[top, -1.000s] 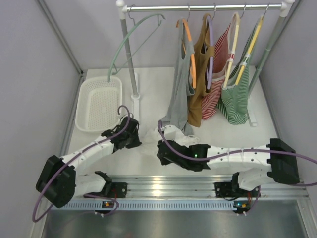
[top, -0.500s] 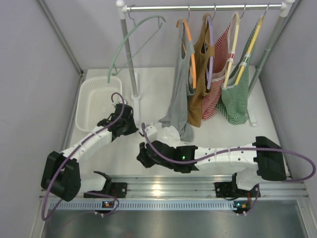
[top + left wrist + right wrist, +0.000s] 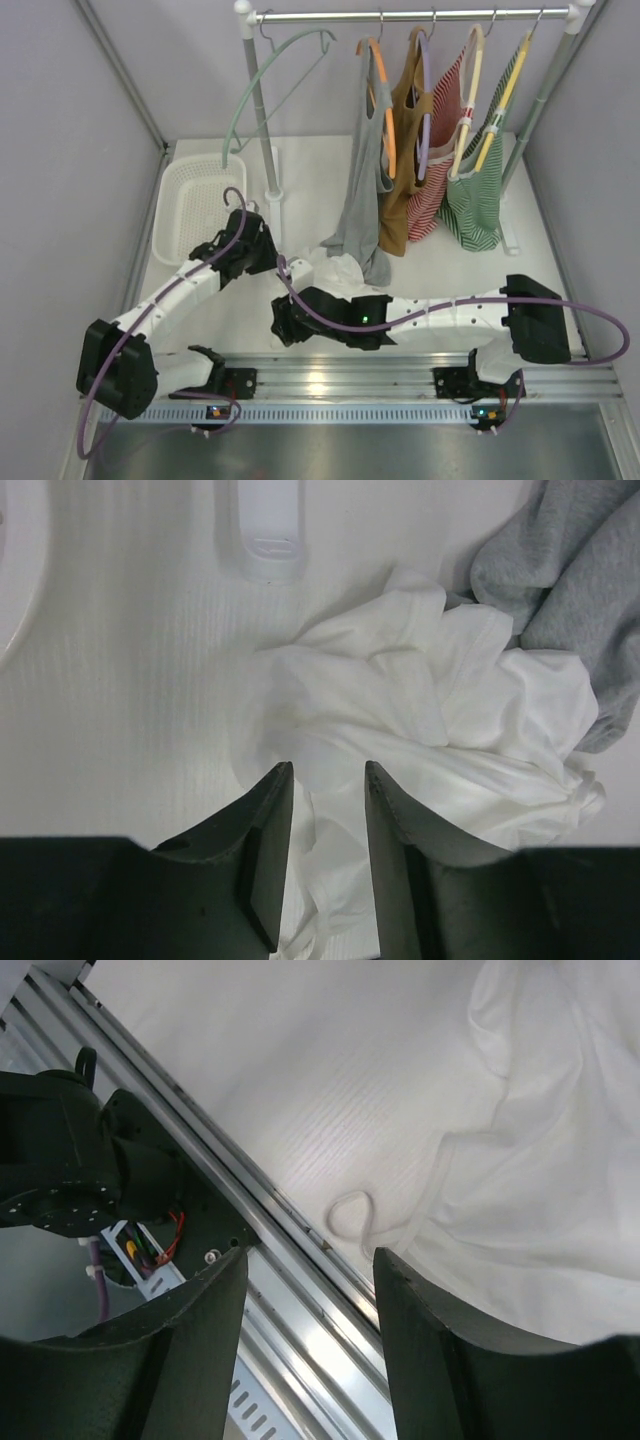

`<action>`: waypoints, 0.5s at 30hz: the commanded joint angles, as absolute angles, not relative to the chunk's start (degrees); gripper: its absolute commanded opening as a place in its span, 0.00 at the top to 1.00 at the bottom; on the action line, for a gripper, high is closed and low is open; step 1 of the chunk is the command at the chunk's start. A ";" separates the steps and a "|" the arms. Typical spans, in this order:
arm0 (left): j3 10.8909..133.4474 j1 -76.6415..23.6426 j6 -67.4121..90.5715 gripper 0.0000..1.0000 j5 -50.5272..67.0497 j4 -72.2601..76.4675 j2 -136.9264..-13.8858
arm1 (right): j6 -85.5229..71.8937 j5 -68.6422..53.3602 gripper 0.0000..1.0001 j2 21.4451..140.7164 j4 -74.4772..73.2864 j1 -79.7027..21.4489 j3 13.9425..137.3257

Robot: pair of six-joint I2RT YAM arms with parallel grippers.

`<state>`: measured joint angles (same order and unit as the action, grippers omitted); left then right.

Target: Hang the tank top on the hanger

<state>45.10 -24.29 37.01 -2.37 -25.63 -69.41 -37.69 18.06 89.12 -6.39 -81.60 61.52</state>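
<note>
- My left hand [image 3: 325,770] and right hand [image 3: 310,1260] both stand apart, gripping nothing.
- The crumpled thin white tank top [image 3: 400,710] lies on the desk [image 3: 120,680] between them.
- I'd pinch one strap edge, clear of the grey hanging top [image 3: 560,570], then lift toward the pale sage-green hanger [image 3: 248,83].

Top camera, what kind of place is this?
Probably a lab test cell mocked up as a closet: clothes rail with hung tops, white basket, plain grey panels around it.
</note>
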 commanded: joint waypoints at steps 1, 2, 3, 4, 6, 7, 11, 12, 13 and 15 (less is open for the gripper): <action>45.44 -23.99 34.90 0.60 -0.44 -28.47 -65.75 | -37.44 20.12 0.46 86.40 -7.82 -82.27 62.58; 45.53 -23.99 34.20 0.59 -0.27 -29.35 -64.52 | -37.70 20.74 0.46 85.96 -8.61 -82.09 62.32; 45.35 -23.99 33.75 0.58 1.48 -30.66 -63.82 | -37.88 21.00 0.46 84.83 -8.87 -82.00 61.62; 45.09 -23.99 33.31 0.58 2.19 -31.28 -62.85 | -38.05 21.18 0.45 84.21 -9.05 -82.00 61.26; 44.83 -23.99 32.00 0.58 4.29 -32.86 -59.60 | -38.76 22.15 0.45 81.84 -9.84 -81.48 59.60; 44.74 -24.08 31.56 0.50 7.00 -33.57 -58.37 | -38.93 22.76 0.45 80.96 -10.37 -81.47 59.15; 45.52 -24.70 29.45 0.40 13.96 -34.63 -47.85 | -40.43 26.18 0.45 75.68 -13.09 -80.51 56.26; 46.05 -24.87 29.10 0.39 15.28 -34.63 -46.33 | -40.52 26.54 0.44 74.54 -13.36 -80.16 55.12; 47.97 -24.87 28.48 0.39 17.03 -34.72 -45.10 | -40.78 26.72 0.44 72.62 -14.40 -79.90 54.67; 50.35 -24.96 27.07 0.38 21.17 -35.42 -42.28 | -40.87 27.51 0.44 70.85 -15.73 -79.02 53.62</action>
